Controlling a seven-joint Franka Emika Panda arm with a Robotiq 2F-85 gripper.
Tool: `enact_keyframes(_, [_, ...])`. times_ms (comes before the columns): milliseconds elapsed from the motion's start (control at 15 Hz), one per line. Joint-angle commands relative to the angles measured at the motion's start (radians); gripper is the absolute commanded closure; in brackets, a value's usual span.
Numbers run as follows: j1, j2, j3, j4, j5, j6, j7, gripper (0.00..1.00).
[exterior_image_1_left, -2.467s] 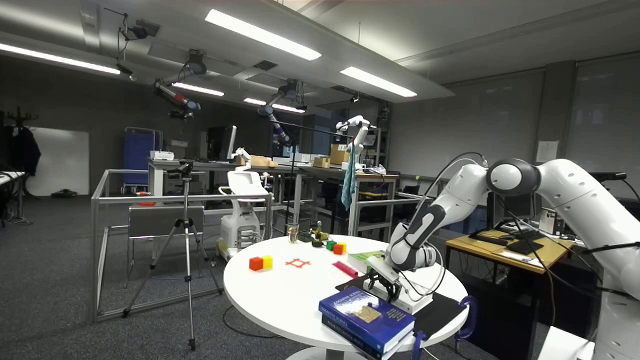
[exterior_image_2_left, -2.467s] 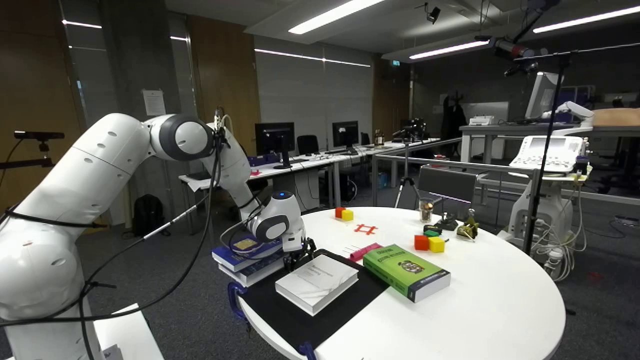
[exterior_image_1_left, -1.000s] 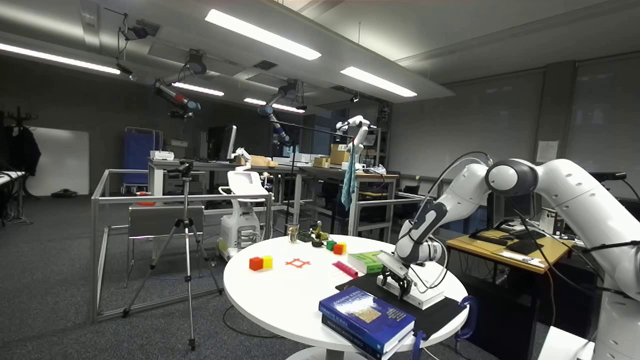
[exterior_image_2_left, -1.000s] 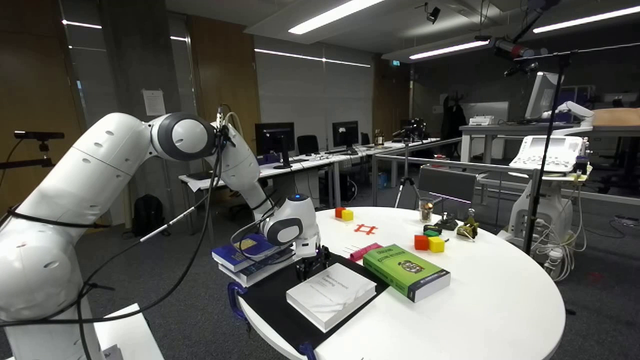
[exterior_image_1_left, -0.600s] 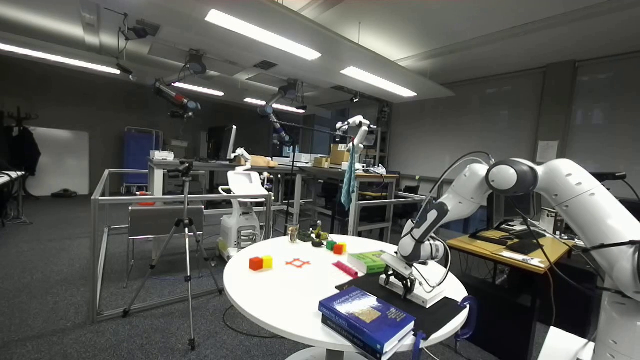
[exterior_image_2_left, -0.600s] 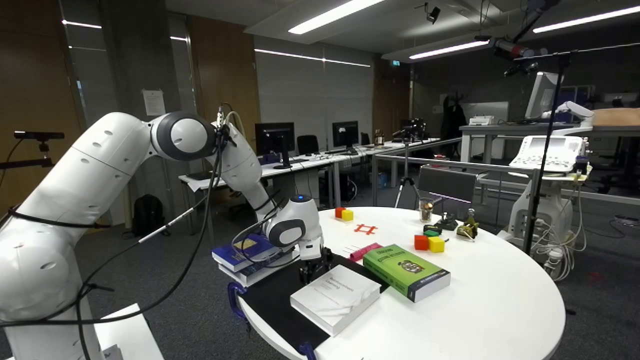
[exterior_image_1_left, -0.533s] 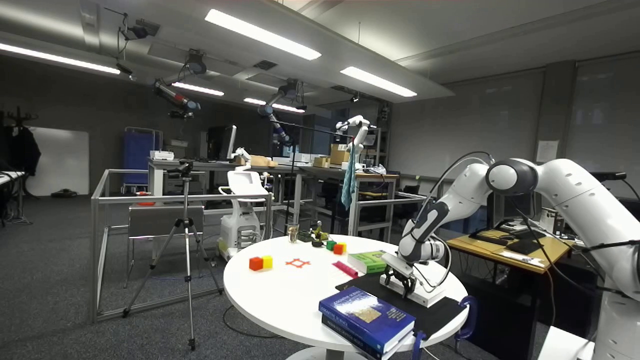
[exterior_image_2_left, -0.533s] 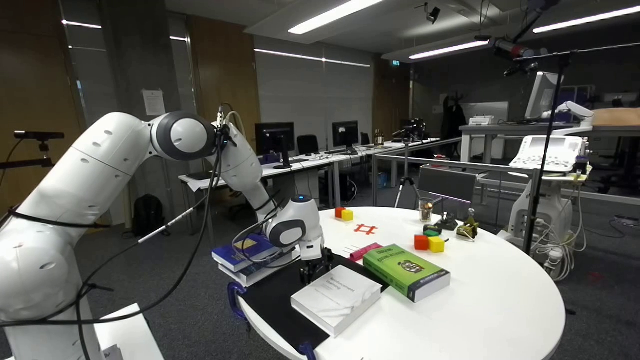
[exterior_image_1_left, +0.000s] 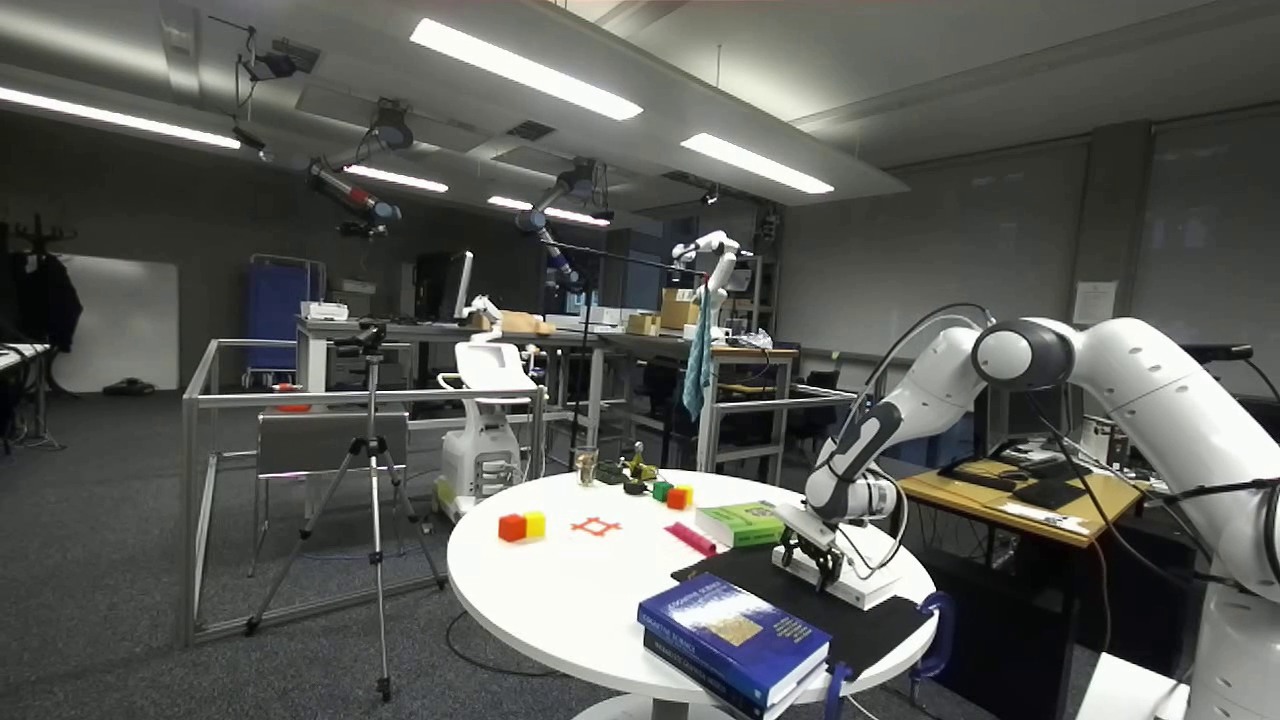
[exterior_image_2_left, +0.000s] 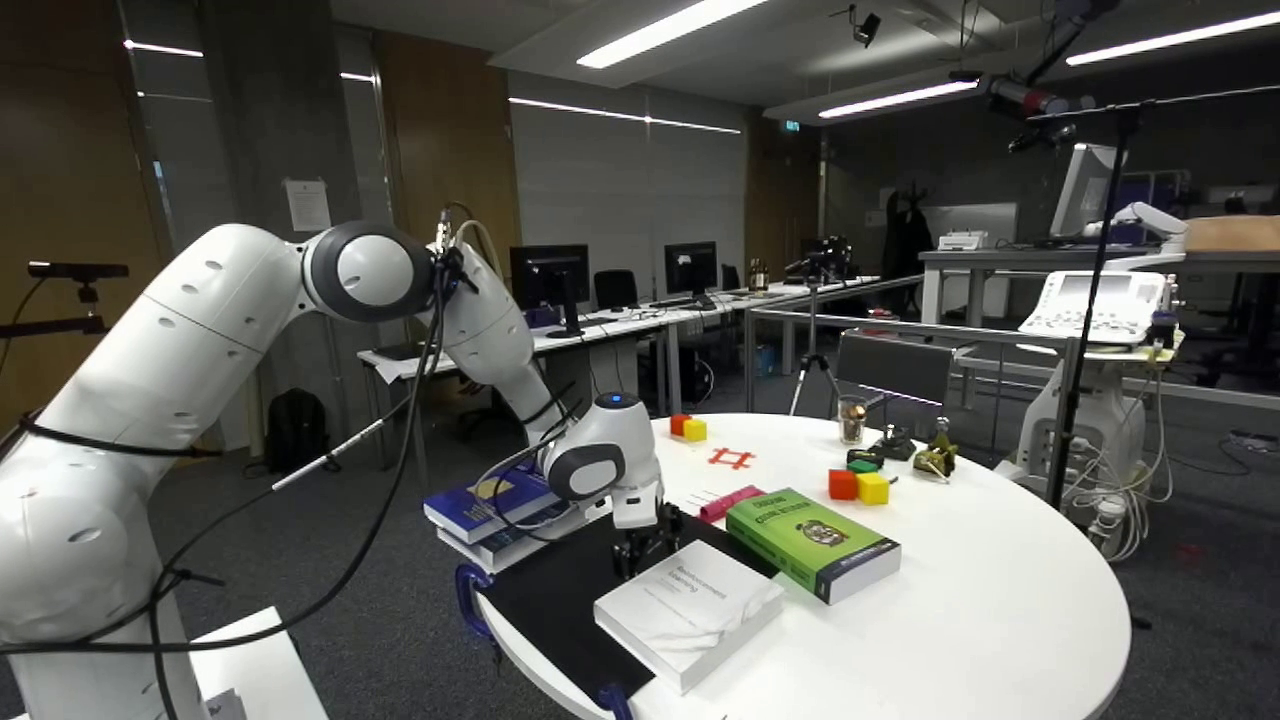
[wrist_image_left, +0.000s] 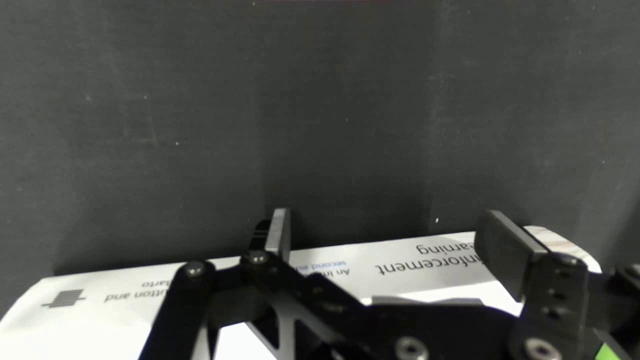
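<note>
In both exterior views: white book (exterior_image_2_left: 690, 615), flat, near green book (exterior_image_2_left: 812, 545). In an exterior view: titled, grey-marbled cover; position across edge of black mat (exterior_image_2_left: 555, 600) onto counter (exterior_image_2_left: 950, 610). In wrist view: widely spread hand (wrist_image_left: 386, 225), grasping nothing, at lettered edge.

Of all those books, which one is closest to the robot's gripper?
The white Reinforcement Learning book, right beside the gripper; the green book and two stacked books lie farther off.
</note>
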Motion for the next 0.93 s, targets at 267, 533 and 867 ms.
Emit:
enact_keyframes(267, [-0.056, -0.044, -0.013, -0.002, 0.035, -0.051, -0.069, 0.0])
enact_keyframes(533, [-0.075, -0.045, -0.022, 0.004, 0.036, -0.051, -0.1, 0.0])
enact_keyframes(867, [-0.096, -0.042, -0.033, 0.018, 0.044, -0.055, -0.114, 0.0])
